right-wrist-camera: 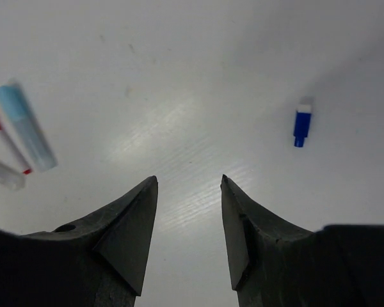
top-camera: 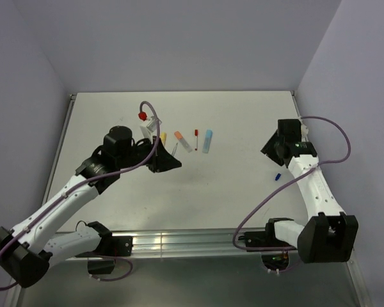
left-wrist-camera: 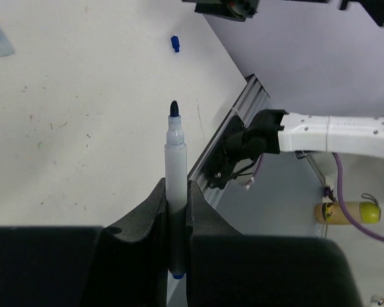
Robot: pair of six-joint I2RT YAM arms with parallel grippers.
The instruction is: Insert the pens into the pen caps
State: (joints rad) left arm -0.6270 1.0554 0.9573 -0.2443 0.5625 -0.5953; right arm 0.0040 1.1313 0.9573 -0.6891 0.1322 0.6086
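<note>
1. The left tool (left-wrist-camera: 176,190) is gripping the dark blue pen (left-wrist-camera: 175,150), its nib jutting forward; capping this pen seems to be the step in hand.
2. The dark blue cap (right-wrist-camera: 301,123) is lying on the worktop (right-wrist-camera: 179,64) near the right tool (right-wrist-camera: 189,182), which is gaping wide and empty.
3. Next, the right tool is probably needing to grasp that cap.
4. The left arm is reaching mid-worktop, and the right is angling downward.
</note>
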